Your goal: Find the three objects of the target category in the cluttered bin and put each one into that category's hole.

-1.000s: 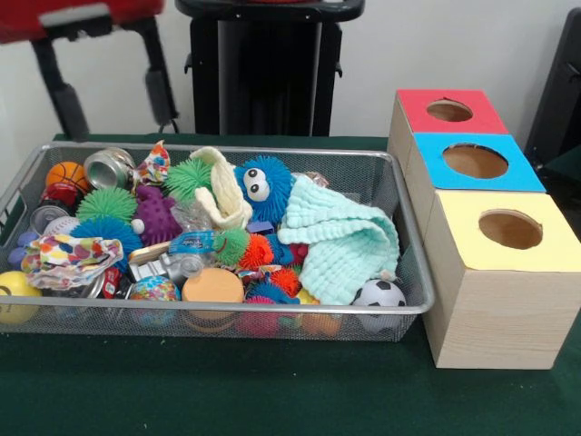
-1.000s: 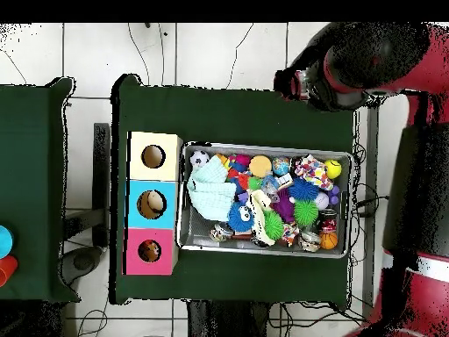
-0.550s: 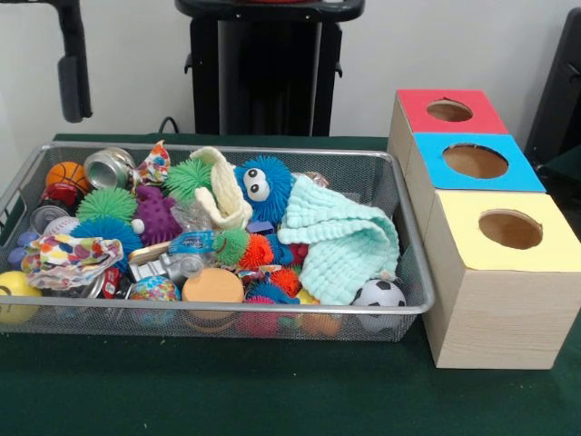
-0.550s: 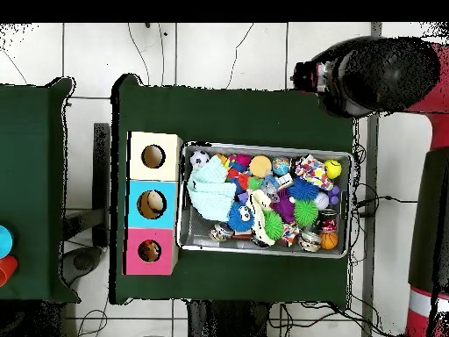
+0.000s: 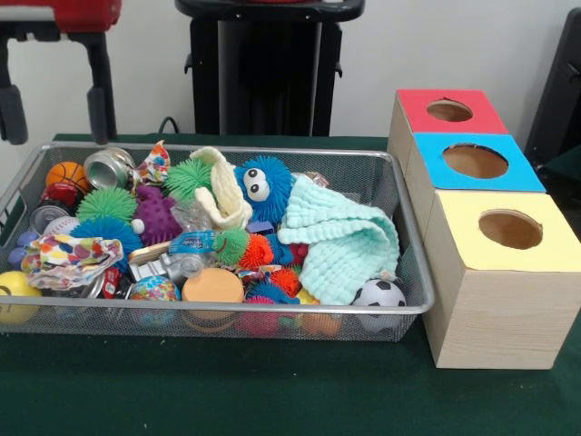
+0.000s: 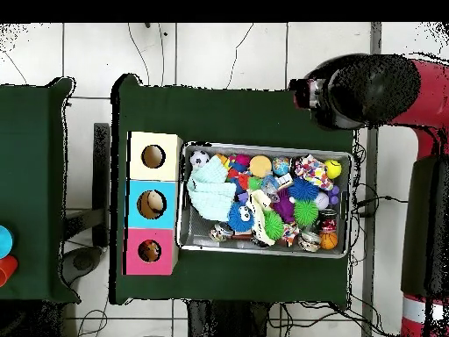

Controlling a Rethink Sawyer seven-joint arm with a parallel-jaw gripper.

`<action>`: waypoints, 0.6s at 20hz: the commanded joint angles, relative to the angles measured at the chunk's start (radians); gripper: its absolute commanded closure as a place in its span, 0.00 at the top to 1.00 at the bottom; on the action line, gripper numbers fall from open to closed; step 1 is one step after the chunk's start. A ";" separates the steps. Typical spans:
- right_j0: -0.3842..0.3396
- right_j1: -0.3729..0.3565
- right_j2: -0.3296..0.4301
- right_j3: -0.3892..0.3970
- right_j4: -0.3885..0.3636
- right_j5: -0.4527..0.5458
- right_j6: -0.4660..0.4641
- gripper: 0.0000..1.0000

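While fingers (image 5: 56, 104) hang spread, empty, above bin's (image 5: 413, 272) left rim, toys crowd every edge.

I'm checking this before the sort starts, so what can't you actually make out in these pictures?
- Tool: the front view's top edge cuts off most of what's above its fingers; overhead, the arm covers it.
- Bin bottom layer: buried under the mint cloth and toys, both views.
- Yellow box hole: contents too dark to see.

I see a white wall (image 5: 436, 45), a white tiled floor (image 6: 219, 48) and a green-covered table (image 5: 272, 400); cables (image 6: 96, 325) lie on the tiles.
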 commanded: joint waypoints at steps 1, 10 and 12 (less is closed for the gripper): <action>0.055 0.081 -0.092 0.030 0.007 0.053 0.080 1.00; 0.134 0.261 -0.059 -0.298 -0.030 0.231 -0.097 1.00; 0.156 0.314 -0.035 -0.404 -0.053 0.285 -0.149 1.00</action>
